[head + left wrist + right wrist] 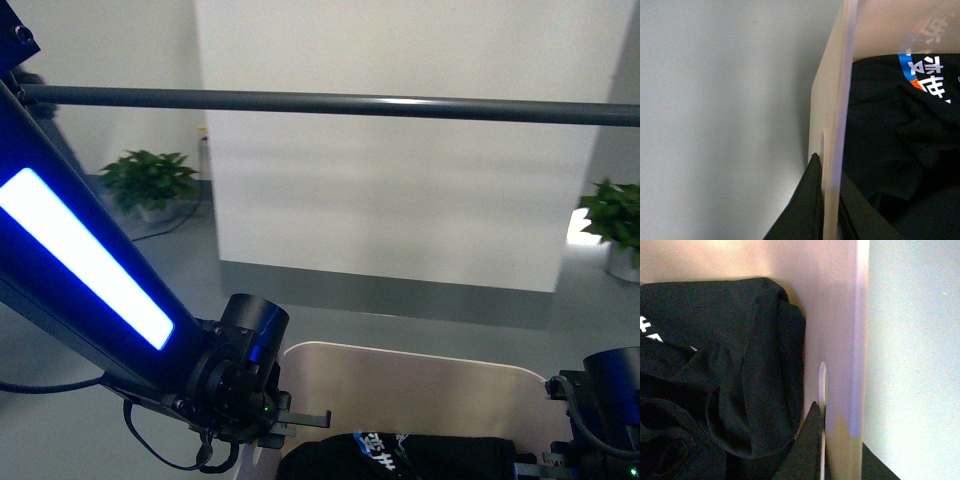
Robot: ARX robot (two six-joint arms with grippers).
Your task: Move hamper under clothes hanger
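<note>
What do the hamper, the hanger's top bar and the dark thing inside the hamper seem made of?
Hamper: likely plastic, beige, smooth with a dull sheen; its thin wall looks slightly translucent. Clothes hanger bar: probably coated metal tube, dark grey, with a narrow highlight along it. Dark thing: black fabric, matte, soft folds and printed lettering.
</note>
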